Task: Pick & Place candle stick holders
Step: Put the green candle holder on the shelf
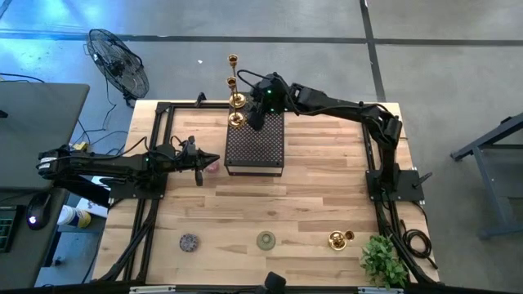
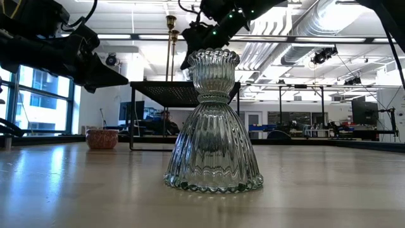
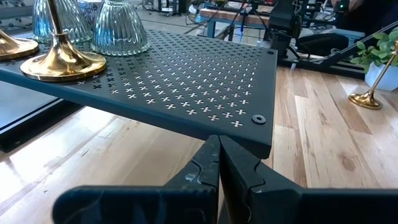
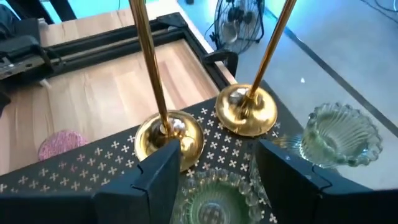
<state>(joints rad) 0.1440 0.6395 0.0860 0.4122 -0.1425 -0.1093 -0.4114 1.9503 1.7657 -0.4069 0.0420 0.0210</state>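
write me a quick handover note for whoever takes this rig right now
Left claw: shut, empty, raised beside the dark perforated stand, near a pink cup.
Right claw: open over a green glass holder on the stand's far end.
Done: two tall gold candlesticks and glass holders are on the stand.
Left: grey holder, green holder, gold holder, pink cup.

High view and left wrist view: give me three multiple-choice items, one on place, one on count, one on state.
1. The two tall gold candlesticks stand: A on the dark box; B in a drawer; C on a shelf.
2. Holders along the table's near edge: A one; B three; C six.
3. The left hand is: A shut, empty; B wide open; C gripping a candlestick.
Key: A, bases on the perforated top; B, grey-purple, green, gold; A, fingers meet with nothing between.
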